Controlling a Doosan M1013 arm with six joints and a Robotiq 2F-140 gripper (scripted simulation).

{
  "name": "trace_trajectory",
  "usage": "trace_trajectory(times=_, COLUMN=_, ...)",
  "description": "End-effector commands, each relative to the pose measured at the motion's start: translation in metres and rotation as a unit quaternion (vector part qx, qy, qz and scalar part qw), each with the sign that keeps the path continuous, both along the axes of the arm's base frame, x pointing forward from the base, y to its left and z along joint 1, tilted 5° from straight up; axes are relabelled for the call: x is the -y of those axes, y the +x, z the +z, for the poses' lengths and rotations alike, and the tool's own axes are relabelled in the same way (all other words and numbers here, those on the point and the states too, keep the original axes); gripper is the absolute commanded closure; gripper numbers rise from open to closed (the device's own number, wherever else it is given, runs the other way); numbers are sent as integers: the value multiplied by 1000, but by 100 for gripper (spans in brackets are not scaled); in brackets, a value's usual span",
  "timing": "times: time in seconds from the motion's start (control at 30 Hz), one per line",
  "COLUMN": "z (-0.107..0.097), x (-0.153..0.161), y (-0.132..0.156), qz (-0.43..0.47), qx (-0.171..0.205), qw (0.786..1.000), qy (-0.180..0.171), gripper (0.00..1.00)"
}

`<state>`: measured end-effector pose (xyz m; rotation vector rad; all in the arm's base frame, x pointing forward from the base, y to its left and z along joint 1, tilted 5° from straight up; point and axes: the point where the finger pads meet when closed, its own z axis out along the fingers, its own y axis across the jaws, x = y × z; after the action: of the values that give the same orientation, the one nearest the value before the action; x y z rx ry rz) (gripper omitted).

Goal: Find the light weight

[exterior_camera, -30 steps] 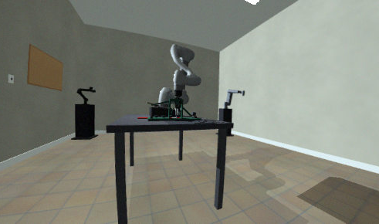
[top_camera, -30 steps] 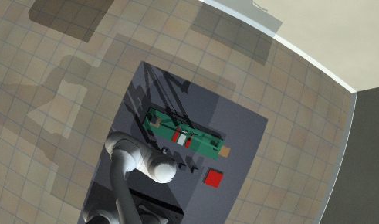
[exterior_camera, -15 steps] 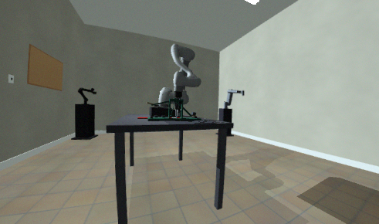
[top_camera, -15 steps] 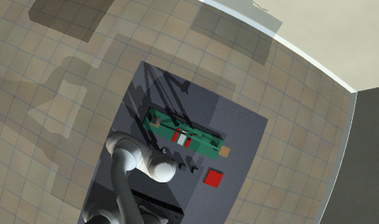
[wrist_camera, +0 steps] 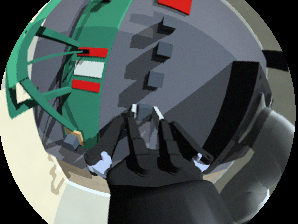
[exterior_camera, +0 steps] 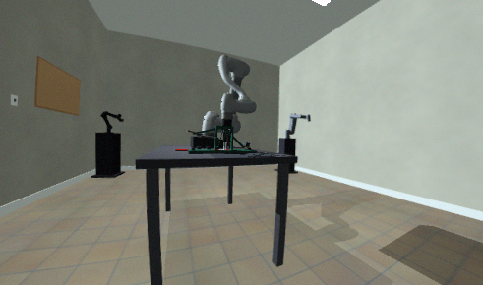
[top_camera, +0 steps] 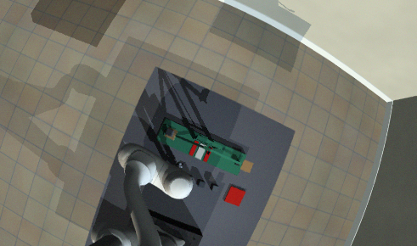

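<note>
The green rocker balance [top_camera: 221, 158] [wrist_camera: 109, 19] [exterior_camera: 219, 150] stands across the middle of the dark table [top_camera: 266, 140] [exterior_camera: 210, 160]. A small weight [top_camera: 170, 134] sits on its far-left pan, and the tan pan [top_camera: 247, 166] at the other end looks bare. The red-white-red scale [top_camera: 199, 152] [wrist_camera: 87, 70] shows, but the pointer is too fine to read. The flat red dish [top_camera: 234, 196] [wrist_camera: 174, 0] lies right side up near the balance's tan end. Three dark weights [wrist_camera: 160, 26] [wrist_camera: 156, 52] [wrist_camera: 149, 82] stand in a row on the table. My gripper [wrist_camera: 144, 110] [exterior_camera: 225, 143] hangs at the near end of that row, partly open, with a small dark weight showing between its fingers.
The arm's elbow [top_camera: 177, 182] hides the gripper in the overhead view. A black box [top_camera: 177, 229] [wrist_camera: 246, 96] stands at the arm's base. Two pedestals with small arms [exterior_camera: 107, 152] [exterior_camera: 286, 144] stand by the walls, away from the table.
</note>
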<state>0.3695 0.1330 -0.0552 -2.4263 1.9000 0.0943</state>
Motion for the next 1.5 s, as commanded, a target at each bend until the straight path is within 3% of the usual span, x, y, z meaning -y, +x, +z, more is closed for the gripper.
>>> trace_trajectory(times=0.0, z=-1, x=0, y=0, qz=0, qx=0, qw=1000, qy=0, gripper=65)
trace_trajectory(times=1.2, z=-1, x=0, y=0, qz=0, qx=0, qw=1000, qy=0, gripper=65)
trace_trajectory(times=1.23, z=-1, x=0, y=0, qz=0, qx=0, qw=1000, qy=0, gripper=76)
trace_trajectory(times=1.47, z=-1, x=0, y=0, qz=0, qx=0, qw=1000, qy=0, gripper=76)
